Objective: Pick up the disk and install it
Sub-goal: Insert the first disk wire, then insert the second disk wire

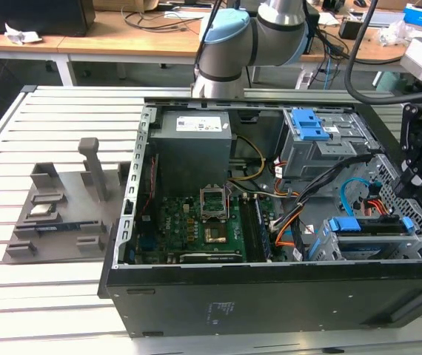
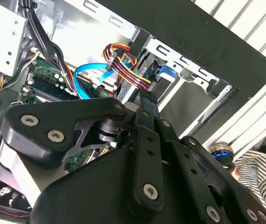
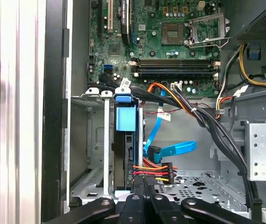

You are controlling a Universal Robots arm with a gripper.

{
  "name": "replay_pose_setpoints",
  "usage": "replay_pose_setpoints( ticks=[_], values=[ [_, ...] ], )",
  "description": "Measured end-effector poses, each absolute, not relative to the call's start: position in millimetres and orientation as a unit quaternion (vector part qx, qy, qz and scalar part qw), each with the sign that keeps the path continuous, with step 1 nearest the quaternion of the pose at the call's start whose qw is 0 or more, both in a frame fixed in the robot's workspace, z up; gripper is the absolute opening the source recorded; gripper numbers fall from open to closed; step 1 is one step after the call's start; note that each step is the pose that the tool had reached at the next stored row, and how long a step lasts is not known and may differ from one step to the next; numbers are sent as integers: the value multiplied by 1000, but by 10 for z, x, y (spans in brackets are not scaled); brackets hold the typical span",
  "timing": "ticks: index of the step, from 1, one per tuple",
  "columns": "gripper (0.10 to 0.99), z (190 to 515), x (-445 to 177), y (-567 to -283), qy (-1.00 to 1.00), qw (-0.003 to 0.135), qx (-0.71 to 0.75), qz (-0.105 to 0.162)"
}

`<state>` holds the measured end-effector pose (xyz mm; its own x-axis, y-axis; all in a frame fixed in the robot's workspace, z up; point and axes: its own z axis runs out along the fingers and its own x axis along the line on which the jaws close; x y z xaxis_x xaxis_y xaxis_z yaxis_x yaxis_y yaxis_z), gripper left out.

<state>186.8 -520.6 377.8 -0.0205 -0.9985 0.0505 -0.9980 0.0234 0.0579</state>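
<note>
The disk (image 3: 124, 140) sits edge-up in the drive cage (image 3: 93, 140) of the open computer case (image 1: 196, 296), at the exterior view's near right, its blue bracket uppermost. The gripper (image 1: 411, 181) hovers just above its cabled end; whether its fingers are apart cannot be told. The motherboard (image 1: 196, 229) lies leftward.

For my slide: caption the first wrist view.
Gripper hovers over the disk seated edge-on in the drive cage beside the motherboard.

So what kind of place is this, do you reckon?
Probably a robotics lab or workshop bench. An open computer case lies on a slatted metal table, a robot arm stands behind it, and wooden desks with cables run along the back.
</note>
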Motion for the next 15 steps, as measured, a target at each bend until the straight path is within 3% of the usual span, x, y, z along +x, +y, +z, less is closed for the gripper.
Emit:
replay_pose_setpoints(
  ticks=[11,12,13,15],
  values=[
    [114,3780,1869,-5206,-714,38,699,-3],
    [169,3780,1868,-5206,-714,38,699,-3],
    [169,3780,1868,-5206,-714,38,699,-3],
    [294,3780,1868,-5206,-714,38,699,-3]
  ],
)
